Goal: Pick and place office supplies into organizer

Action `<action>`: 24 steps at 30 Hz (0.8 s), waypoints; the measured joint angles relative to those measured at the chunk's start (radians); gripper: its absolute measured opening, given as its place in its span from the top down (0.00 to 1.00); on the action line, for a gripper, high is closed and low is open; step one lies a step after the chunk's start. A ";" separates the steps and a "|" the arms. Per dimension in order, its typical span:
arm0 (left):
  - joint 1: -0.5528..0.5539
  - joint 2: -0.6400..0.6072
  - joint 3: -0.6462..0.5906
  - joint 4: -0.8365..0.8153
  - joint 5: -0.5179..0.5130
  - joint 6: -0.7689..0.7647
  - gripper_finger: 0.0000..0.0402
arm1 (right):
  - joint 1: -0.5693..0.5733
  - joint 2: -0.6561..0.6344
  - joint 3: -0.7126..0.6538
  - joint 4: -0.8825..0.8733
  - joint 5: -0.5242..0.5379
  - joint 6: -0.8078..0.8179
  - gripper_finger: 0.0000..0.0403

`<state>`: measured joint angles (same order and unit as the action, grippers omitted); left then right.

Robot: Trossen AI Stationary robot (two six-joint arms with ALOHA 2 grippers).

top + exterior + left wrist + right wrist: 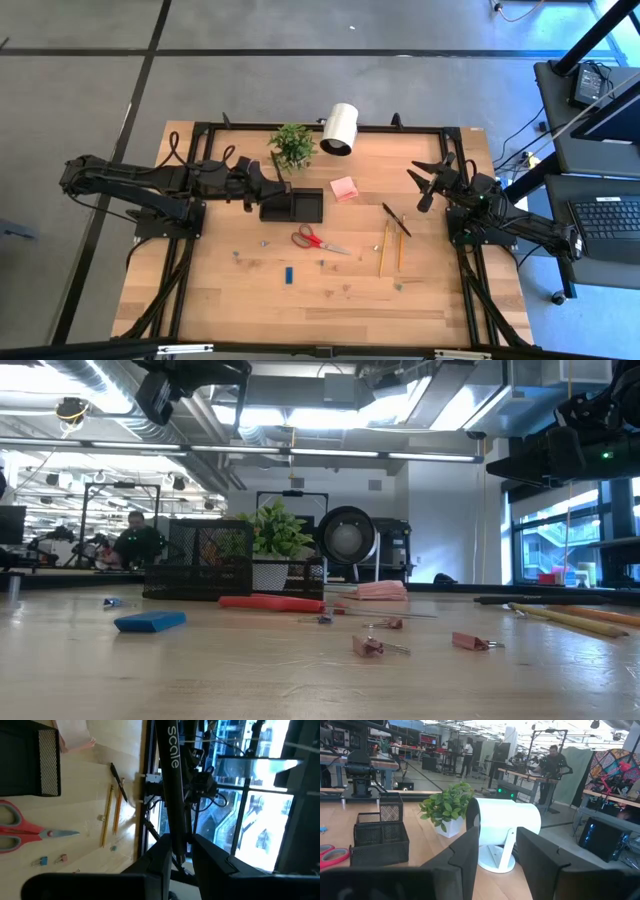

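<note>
The black mesh organizer (292,205) rests flat on the wooden table, left of centre. Red-handled scissors (318,240) lie just near of it, and the pink sticky-note pad (344,188) lies to its right. A dark pen (396,218) and two yellow pencils (390,248) lie farther right. The blue block (287,274) and small clips (325,264) are on the near part of the table. My left gripper (272,185) hovers nearly closed by the organizer's left far corner. My right gripper (430,182) is open above the table's far right.
A green potted plant (292,147) and a white cylindrical lamp (341,129) stand at the far edge behind the organizer. The black metal frame (466,270) runs along the table's sides. Bare wood (230,300) lies near left. People show in the room beyond.
</note>
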<state>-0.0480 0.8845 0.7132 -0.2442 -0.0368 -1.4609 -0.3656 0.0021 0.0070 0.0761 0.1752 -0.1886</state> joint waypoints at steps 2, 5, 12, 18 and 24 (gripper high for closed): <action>-0.019 0.005 -0.004 -0.120 0.001 -0.025 0.84 | 0.000 0.000 0.000 0.000 0.000 0.000 0.66; -0.054 0.015 -0.046 -0.189 -0.014 -0.049 0.84 | 0.000 0.000 0.000 0.000 0.000 0.000 0.66; -0.163 0.016 -0.124 -0.174 0.027 0.118 0.84 | 0.000 0.000 0.000 0.000 0.000 0.000 0.66; -0.261 0.015 -0.206 -0.172 -0.057 0.046 0.84 | 0.000 0.000 0.000 0.000 0.000 0.000 0.66; -0.352 0.015 -0.274 -0.172 -0.112 -0.062 0.84 | 0.000 0.000 0.000 0.000 0.000 0.000 0.66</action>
<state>-0.4003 0.8993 0.4390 -0.4165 -0.1483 -1.5232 -0.3655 0.0017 0.0071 0.0765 0.1749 -0.1884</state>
